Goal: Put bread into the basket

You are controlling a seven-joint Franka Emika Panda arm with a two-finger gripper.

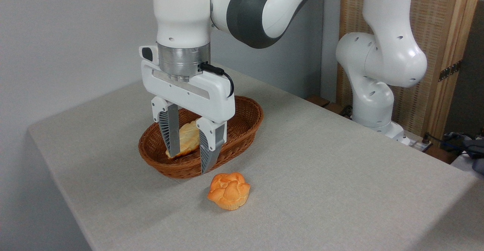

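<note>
The bread [229,195], a small orange-golden bun with a lumpy knotted top, lies on the grey tablecloth just in front of the basket. The basket [247,119] is oval, reddish-brown woven wicker, at the table's middle. My gripper [188,164] hangs over the basket's front part, pointing down, open, with nothing between its fingers. It is above and to the left of the bun, apart from it.
A paler yellowish flat bread piece [188,138] lies inside the basket, partly hidden behind my left finger. The arm's white base [374,107] stands at the table's far right edge. A wooden screen [435,54] is behind it. The table's left and front edges are near.
</note>
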